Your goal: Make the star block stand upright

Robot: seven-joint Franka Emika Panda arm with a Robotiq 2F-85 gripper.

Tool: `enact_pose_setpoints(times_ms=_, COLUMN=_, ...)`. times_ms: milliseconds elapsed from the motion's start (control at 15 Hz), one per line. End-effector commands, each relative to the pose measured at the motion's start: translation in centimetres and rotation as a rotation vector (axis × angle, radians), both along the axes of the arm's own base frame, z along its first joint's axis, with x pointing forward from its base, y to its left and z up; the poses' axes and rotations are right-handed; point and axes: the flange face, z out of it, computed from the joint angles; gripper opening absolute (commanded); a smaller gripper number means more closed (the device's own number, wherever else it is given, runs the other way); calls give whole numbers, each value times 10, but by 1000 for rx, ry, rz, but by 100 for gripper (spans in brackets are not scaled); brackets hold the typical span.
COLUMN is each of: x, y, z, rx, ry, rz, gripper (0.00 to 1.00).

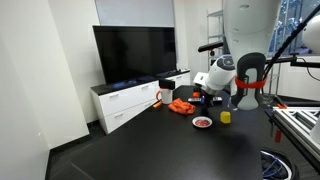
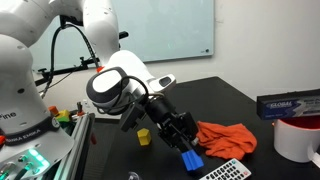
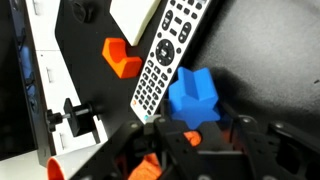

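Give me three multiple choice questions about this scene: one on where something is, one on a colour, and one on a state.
1. Where does the remote lie?
A) on the table, next to the star block
B) in the gripper
C) on top of the orange cloth

2. What colour is the star block?
A) yellow
B) blue
C) green

3. What is the gripper doing?
A) hanging open high above the table
B) closed on the star block
C) closed on the orange cloth

Answers:
1 A: the wrist view shows the remote flat on the dark surface beside the block.
2 B: the block is plainly blue in the wrist view and in an exterior view.
3 B: the block sits between the fingertips, low over the table.
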Motion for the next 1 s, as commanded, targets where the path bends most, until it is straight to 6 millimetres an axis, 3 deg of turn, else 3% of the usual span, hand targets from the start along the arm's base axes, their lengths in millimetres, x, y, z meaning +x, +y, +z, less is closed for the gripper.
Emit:
enact_pose_setpoints(times_ms=0, x=-9, y=-1, z=0, rx=-46, ry=-97, rz=75, gripper=23)
enact_pose_setpoints(times_ms=200, x=-9, y=-3, z=-2, rx=-66, ry=-99, rz=72, gripper=23)
enact_pose_setpoints(times_ms=267, x=-4, y=-4, z=-10, rx=-30, ry=13, rz=-11, gripper=48)
enact_pose_setpoints(times_ms=933, x=-5, y=-5, z=-11, rx=-40, ry=16, rz=-13, gripper=48)
